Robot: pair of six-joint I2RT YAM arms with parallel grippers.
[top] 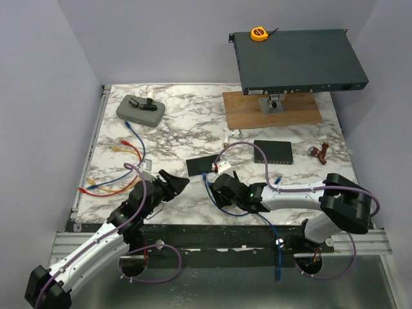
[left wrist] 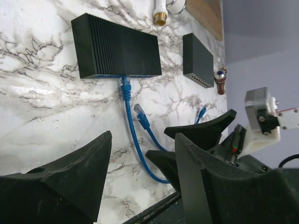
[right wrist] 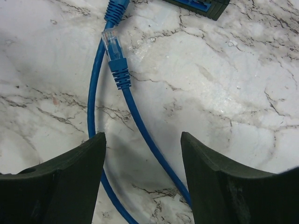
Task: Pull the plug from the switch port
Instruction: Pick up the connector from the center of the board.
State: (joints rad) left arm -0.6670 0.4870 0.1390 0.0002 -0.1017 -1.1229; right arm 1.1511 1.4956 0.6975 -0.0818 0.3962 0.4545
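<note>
Right wrist view has the right claw (right wrist: 142, 135) spread wide and empty over the blue cable (right wrist: 159, 156), close to the table's near edge. The left claw (left wrist: 143, 137) gapes empty too. Just beyond, a loose plug (right wrist: 114, 51) lies on the marble table (right wrist: 233, 93). Past it, the seated plug (left wrist: 125, 86) sits in the black switch (left wrist: 117, 46). The cable looks light and limp, so grip the ribbed boot. The small switch will likely slide unless braced. Open marble lies left of it.
</note>
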